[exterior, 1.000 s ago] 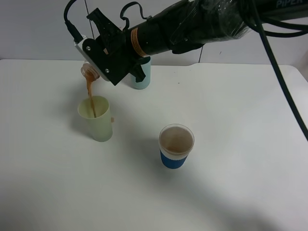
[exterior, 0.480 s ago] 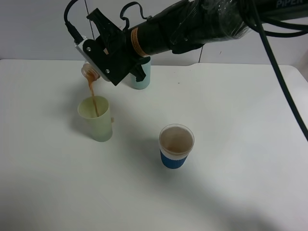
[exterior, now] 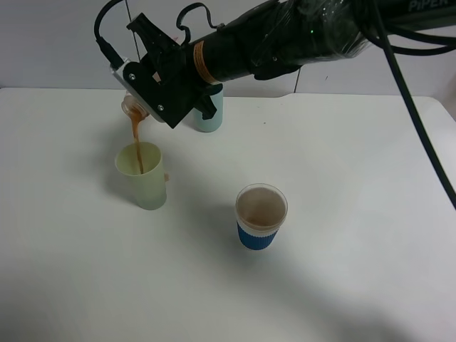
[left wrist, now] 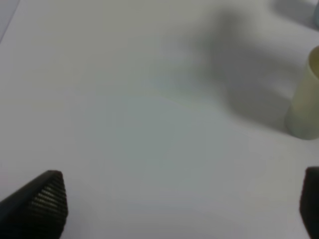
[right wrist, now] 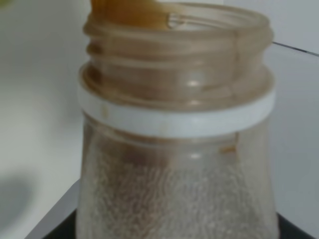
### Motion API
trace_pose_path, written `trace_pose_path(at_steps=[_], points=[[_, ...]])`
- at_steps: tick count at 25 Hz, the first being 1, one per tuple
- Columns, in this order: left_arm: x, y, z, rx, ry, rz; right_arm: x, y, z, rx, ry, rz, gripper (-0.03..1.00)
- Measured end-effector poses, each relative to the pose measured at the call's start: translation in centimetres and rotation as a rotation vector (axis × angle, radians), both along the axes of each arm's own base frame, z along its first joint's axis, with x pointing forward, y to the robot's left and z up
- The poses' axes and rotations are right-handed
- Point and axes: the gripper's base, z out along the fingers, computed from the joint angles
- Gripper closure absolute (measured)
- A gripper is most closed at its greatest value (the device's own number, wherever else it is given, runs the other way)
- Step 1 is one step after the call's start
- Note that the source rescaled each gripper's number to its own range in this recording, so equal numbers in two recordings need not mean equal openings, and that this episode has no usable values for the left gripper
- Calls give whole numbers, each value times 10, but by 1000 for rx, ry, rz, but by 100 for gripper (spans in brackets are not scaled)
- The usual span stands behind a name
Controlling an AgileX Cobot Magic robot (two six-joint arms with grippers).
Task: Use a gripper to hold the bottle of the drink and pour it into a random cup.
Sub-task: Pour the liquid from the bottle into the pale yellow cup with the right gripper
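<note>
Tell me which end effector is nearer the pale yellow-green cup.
Right. The right end effector holds the bottle tipped just above the cup; the left end effector hangs well apart from it, holding nothing.

Table lies open along near edge and right side; yellow cup and blue-sleeved cup stand mid-table; teal cup near far edge, arm and bottle overhead.
</note>
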Motion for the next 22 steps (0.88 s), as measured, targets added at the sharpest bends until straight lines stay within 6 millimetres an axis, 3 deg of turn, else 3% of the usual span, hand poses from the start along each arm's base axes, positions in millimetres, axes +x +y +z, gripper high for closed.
trace_pose_path(at_steps=[22], points=[[0,0,0,0,0,0,0,1,0,-26,-46,10,94]])
